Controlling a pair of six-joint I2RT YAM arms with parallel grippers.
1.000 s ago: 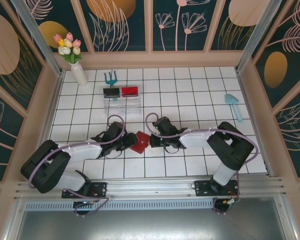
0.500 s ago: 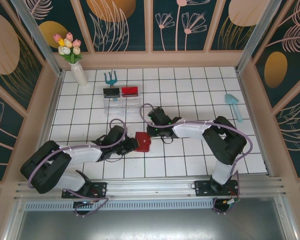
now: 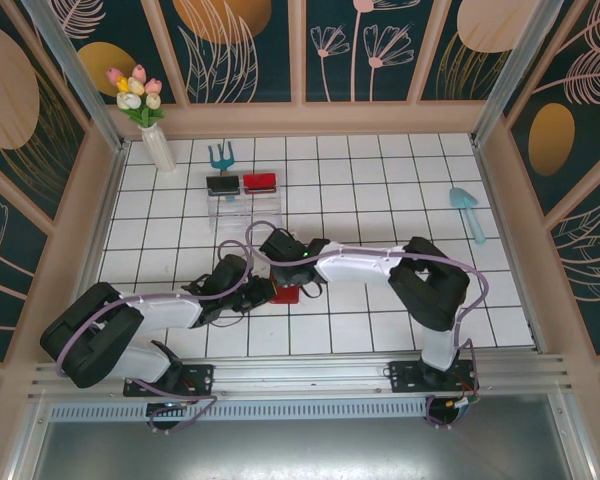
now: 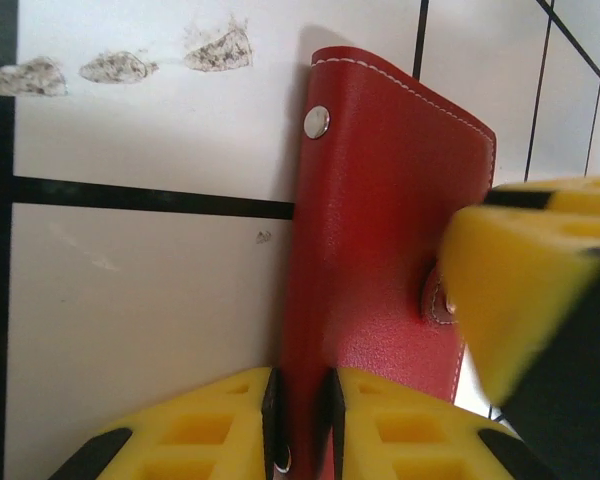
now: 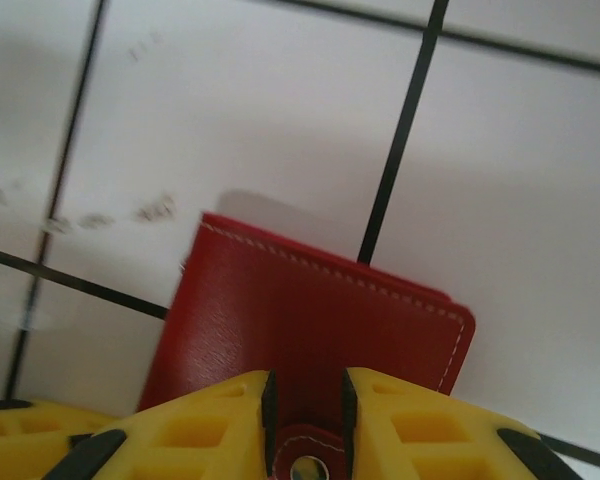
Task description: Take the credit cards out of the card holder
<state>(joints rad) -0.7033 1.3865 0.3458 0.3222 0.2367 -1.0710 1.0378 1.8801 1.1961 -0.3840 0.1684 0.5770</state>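
text: none readable | labels: none | numbers: none

Card holder (image 4: 380,230): red leather-look cover, fine grain, low sheen, with white stitching along the edges. Stud (image 4: 317,122) at its eleven o'clock corner: polished metal, bright. Tab (image 5: 305,445): same red grained material, stitched, carrying a shiny metal snap. My left fingers (image 4: 180,432) and right fingers (image 5: 200,410): matt yellow plastic, moulded as an open lattice, with black rubber-like inner pads. Floor tiles (image 4: 130,300): white, smooth, slightly glossy, with dark grout lines. Scuffs (image 4: 130,65) at ten o'clock from the holder: grey and rough-looking.
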